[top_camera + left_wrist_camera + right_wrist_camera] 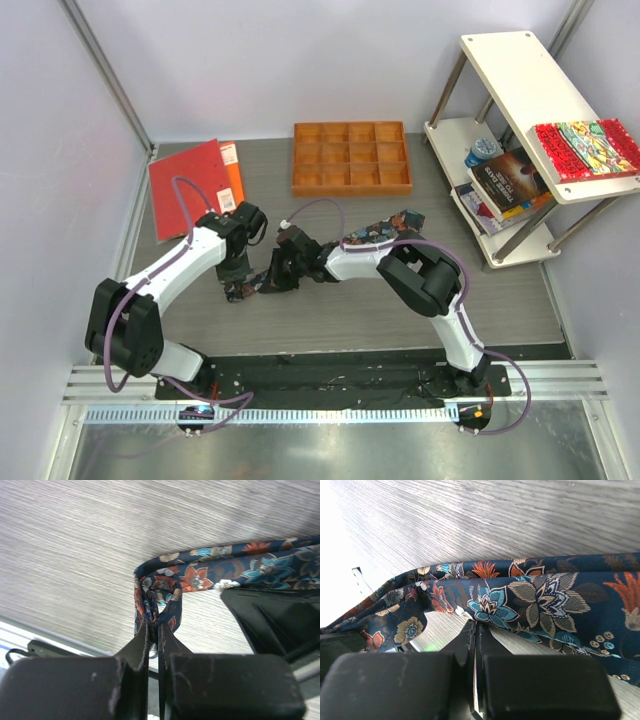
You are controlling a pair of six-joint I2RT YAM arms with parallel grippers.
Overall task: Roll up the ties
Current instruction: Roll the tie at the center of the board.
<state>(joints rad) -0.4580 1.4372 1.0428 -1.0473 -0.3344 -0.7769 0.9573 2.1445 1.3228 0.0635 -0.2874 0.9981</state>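
While the necktie [378, 234] has only one small, slack curl at its narrow end, that curl could spring open or skew, I judge. The fabric looks slick, the turn has a gap in its middle, and both grips sit on thin edges of cloth. If the two arms pull apart, the curl may be dragged flat. If one lets go early, the wound part could unroll across the surface [400, 300]. A tilted first turn would likely make the roll cone out to one side.

The necktie lies near the middle of the surface. It runs from the curl at about 8 o'clock up to its other end at about 2 o'clock, and the right arm [430, 285] partly hides it.

The left gripper [154, 630] has its jaws pressed together on the curl, with cloth pinched between the tips. The right gripper [476, 629] is likewise clamped tight, on the near edge of the wider stretch just beside the curl.

Further out are a wooden compartment tray [351, 157] at 12 o'clock, a red folder [190, 188] at 10 o'clock and a shelf rack [520, 100] at 2 o'clock. All are clear of the necktie, the tray only just.
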